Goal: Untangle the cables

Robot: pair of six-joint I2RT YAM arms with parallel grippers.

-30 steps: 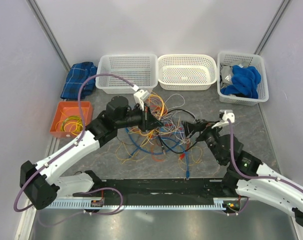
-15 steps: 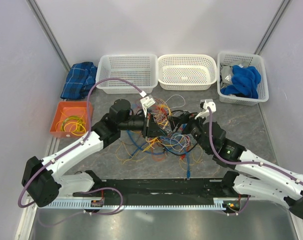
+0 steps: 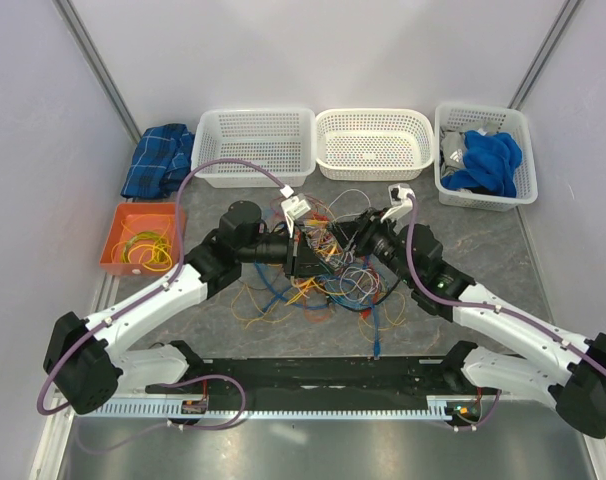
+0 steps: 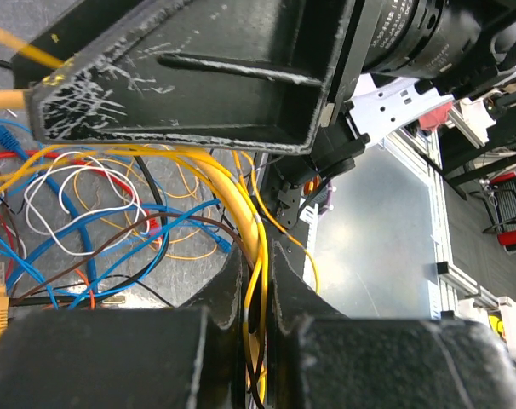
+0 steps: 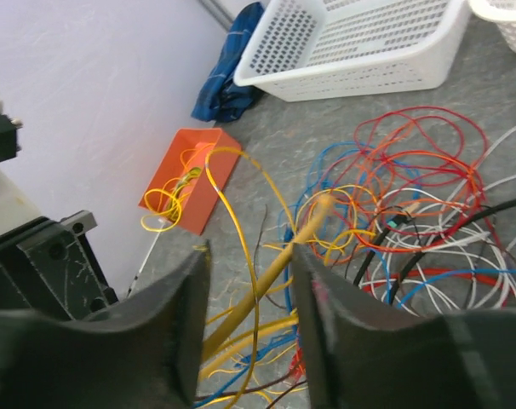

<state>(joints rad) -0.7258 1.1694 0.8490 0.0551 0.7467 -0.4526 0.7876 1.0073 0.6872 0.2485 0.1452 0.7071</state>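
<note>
The cables (image 3: pixel 328 290) lie in a many-coloured jumble on the grey table between my two arms. My left gripper (image 3: pixel 305 258) reaches into the jumble from the left. In the left wrist view the left gripper (image 4: pixel 256 285) is shut on a few yellow cables (image 4: pixel 251 230) and a thin dark one. My right gripper (image 3: pixel 351 238) comes in from the right, close to the left one. In the right wrist view the right gripper (image 5: pixel 251 285) has its jaws apart. A thick yellow cable (image 5: pixel 275 264) and a thin yellow one run loose between them. Red, blue, white and black loops (image 5: pixel 411 187) lie beyond.
An orange tray (image 3: pixel 123 215) holding yellow wires sits at the left, also seen as the orange tray (image 5: pixel 209 183). Two white baskets (image 3: pixel 255 145) (image 3: pixel 373 143) and a third basket (image 3: pixel 481 106) with a blue cloth line the back. A folded plaid cloth (image 3: pixel 158 160) lies back left.
My right arm has swung left and back into the jumble, and its jaws have narrowed. The left gripper shifted slightly right and stays shut on the yellow cables.
</note>
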